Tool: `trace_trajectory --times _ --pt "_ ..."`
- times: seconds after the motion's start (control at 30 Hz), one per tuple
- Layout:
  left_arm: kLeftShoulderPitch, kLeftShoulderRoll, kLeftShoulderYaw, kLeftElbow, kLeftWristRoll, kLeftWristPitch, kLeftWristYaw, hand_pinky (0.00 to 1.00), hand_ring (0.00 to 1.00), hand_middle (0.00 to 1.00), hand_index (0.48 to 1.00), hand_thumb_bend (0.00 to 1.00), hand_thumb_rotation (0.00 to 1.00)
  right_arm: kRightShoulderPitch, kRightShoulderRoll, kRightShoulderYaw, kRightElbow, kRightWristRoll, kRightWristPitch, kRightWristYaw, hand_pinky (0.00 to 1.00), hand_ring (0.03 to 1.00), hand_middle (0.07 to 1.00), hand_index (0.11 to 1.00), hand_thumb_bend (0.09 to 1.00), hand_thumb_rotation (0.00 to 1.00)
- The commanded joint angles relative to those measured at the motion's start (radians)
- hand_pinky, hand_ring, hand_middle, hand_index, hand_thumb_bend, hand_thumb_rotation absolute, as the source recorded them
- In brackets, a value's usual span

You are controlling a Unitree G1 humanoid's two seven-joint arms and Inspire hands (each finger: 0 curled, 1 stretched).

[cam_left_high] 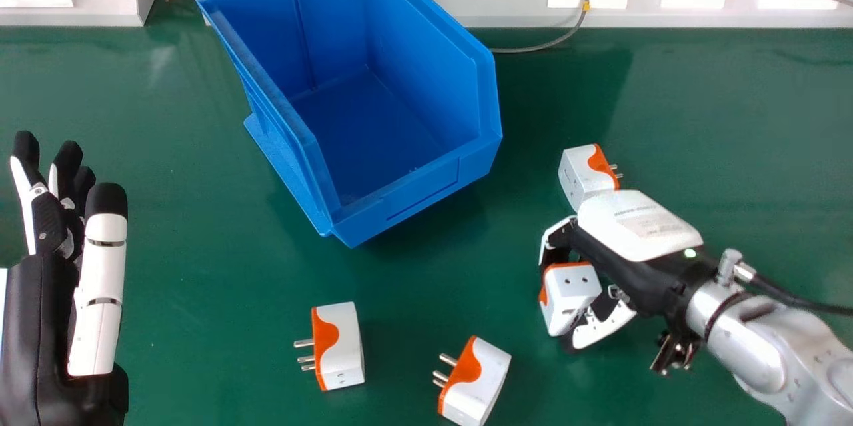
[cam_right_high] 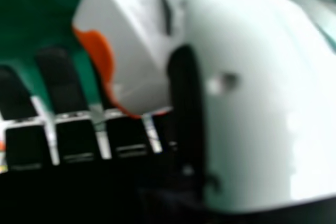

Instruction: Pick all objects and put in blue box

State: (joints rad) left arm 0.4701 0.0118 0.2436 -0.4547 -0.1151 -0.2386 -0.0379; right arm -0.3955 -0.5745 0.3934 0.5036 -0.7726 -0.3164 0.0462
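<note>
The fingers (cam_left_high: pixel 564 234) and thumb (cam_left_high: pixel 603 327) of the right hand (cam_left_high: pixel 636 226) are curled round 1 white-and-orange adapter (cam_left_high: pixel 572 296), with their grip closing on its sides. Whether its underside touches the bench (cam_left_high: pixel 200 313), I cannot tell.

Just beyond that hand lies the far adapter (cam_left_high: pixel 585 176), partly hidden behind it. The other 2, the middle adapter (cam_left_high: pixel 476 383) and the left adapter (cam_left_high: pixel 341 346), lie on the bench nearer the robot, pins toward the view's left. The blue box (cam_left_high: pixel 413 196) stands ahead and to the left of the right hand, well apart from it.

So the task looks barely begun: 1 in the grasp, 3 to pick, and all 4 to be put in the box.

The right hand is down at the bench, fingers angled down over its adapter, the silver forearm (cam_left_high: pixel 760 346) slanting in from the lower right corner. The left hand (cam_left_high: pixel 103 279) rests idle at the left edge, fingers relaxed and nearly straight.
</note>
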Motion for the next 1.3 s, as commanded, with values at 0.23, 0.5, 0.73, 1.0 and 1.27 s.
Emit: trace_trajectory --times 0.23,0.5,0.73,1.0,1.27 --pt "0.012 0.007 0.004 -0.035 0.006 -0.016 -0.003 1.00 1.00 1.00 1.000 0.50 0.80 -0.034 -0.024 0.044 0.047 -0.089 -0.032 -0.129 0.34 0.445 0.544 0.502 0.495 0.00" --pt "0.005 0.005 0.001 -0.033 0.029 -0.013 0.006 1.00 1.00 1.00 1.000 0.50 0.80 -0.033 -0.015 0.069 0.103 -0.126 -0.053 -0.284 0.22 0.424 0.502 0.500 0.504 0.00" --pt "-0.002 0.002 -0.002 -0.030 0.034 -0.011 0.012 1.00 1.00 1.00 1.000 0.50 0.80 -0.004 -0.025 0.052 0.066 -0.083 -0.089 -0.279 0.14 0.413 0.481 0.499 0.510 0.00" --pt "-0.004 0.005 0.001 -0.027 0.020 -0.017 0.004 1.00 1.00 1.00 1.000 0.50 0.80 0.093 -0.064 0.006 -0.096 -0.021 -0.134 -0.243 0.13 0.396 0.467 0.508 0.510 0.00" --pt "-0.007 0.007 0.003 -0.024 0.036 -0.015 0.007 1.00 1.00 1.00 1.000 0.50 0.81 0.164 -0.090 -0.069 -0.251 0.044 -0.192 -0.199 0.12 0.407 0.469 0.499 0.513 0.00"
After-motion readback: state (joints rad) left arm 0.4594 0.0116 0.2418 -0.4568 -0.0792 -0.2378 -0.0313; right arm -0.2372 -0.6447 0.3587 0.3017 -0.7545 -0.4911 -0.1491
